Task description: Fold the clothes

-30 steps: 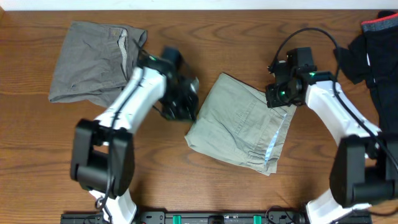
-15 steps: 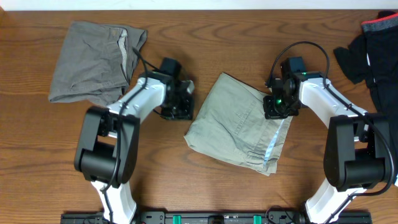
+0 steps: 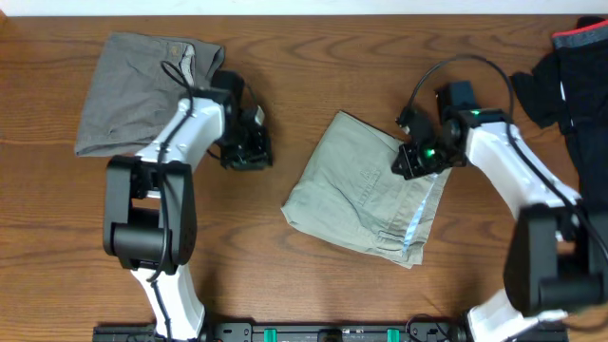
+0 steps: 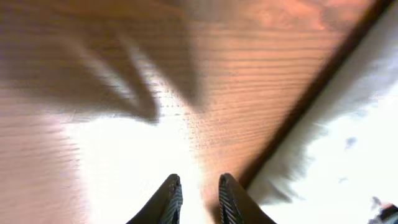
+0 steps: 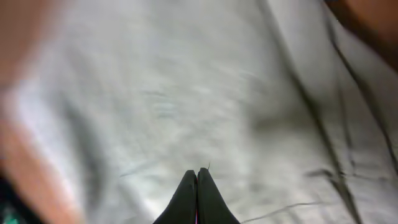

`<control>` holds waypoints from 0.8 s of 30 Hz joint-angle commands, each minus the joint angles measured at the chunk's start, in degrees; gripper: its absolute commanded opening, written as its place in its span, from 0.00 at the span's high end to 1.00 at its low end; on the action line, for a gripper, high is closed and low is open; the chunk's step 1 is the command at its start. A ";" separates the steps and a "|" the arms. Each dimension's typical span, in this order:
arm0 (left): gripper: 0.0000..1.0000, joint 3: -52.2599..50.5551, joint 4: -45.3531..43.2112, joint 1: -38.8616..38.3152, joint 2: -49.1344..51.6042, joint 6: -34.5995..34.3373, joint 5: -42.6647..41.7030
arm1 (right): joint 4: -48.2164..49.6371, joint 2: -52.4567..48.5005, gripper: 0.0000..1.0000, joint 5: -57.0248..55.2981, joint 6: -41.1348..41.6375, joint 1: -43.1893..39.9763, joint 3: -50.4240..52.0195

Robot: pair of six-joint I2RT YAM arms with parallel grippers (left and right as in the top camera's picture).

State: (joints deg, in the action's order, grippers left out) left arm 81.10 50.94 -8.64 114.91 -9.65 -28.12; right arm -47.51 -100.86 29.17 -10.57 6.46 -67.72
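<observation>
The left gripper (image 3: pixel 245 152) now sits further left, away from the trousers' (image 3: pixel 361 195) edge and nearer the shorts (image 3: pixel 133 90); its jaws, closed a second ago, stand slightly apart above the table (image 3: pixel 313 57); the right gripper (image 3: pixel 410 160) is now lower and further left over the trousers' upper right part.

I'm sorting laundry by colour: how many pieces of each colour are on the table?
Grey shorts: 1
Khaki-green trousers: 1
Black clothing, a heap cut off at the right edge: 1
Total: 3
</observation>
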 commanded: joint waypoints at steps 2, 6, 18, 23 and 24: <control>0.76 4.44 5.46 0.42 -6.86 5.14 -2.75 | 0.09 4.04 0.99 5.66 -5.62 1.38 -0.07; 0.77 4.42 12.83 -1.38 -10.82 5.11 -3.41 | 1.88 4.00 0.99 -4.50 0.98 0.96 -0.07; 0.92 -2.58 12.90 -19.91 -5.09 19.30 0.72 | 7.15 4.00 0.99 -12.22 22.12 -7.37 -0.07; 0.93 -2.56 12.46 -22.99 1.73 20.37 6.12 | 5.14 4.00 0.99 -12.46 21.62 -8.00 -0.07; 0.93 -2.54 12.00 -23.08 3.45 19.91 7.65 | 4.85 4.00 0.99 -12.44 21.62 -8.00 -0.07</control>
State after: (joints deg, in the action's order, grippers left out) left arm 78.89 63.18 -31.62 114.80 8.23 -26.04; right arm -42.22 -96.77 16.86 9.50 -1.32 -67.75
